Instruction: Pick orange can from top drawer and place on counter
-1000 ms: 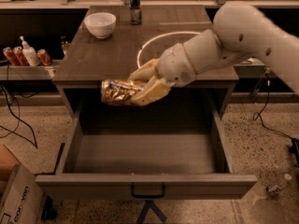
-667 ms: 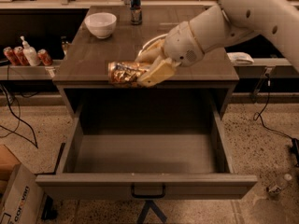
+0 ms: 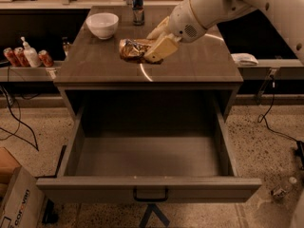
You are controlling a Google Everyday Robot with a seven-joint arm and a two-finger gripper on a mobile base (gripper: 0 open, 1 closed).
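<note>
The orange can (image 3: pixel 134 50) lies on its side in the grip of the robot's claw (image 3: pixel 148 46), whose cream fingers (image 3: pixel 161 49) are clamped around its right end, over the middle of the tabletop (image 3: pixel 199 63). The can is held clear of the wood. Just in front of it, a white arc (image 3: pixel 146 73) curves across the surface. The pale arm (image 3: pixel 237 6) reaches in from the upper right. Behind the can, a white bowl (image 3: pixel 102 25) stands to the left and a slim blue-and-silver can (image 3: pixel 137 6) stands upright at the far edge. Below the tabletop, the top drawer (image 3: pixel 95 190) is pulled well out, its dark handle (image 3: pixel 150 194) centred on the front panel. On a low shelf to the left, red cans (image 3: pixel 45 58) flank a pump bottle (image 3: pixel 30 55).
</note>
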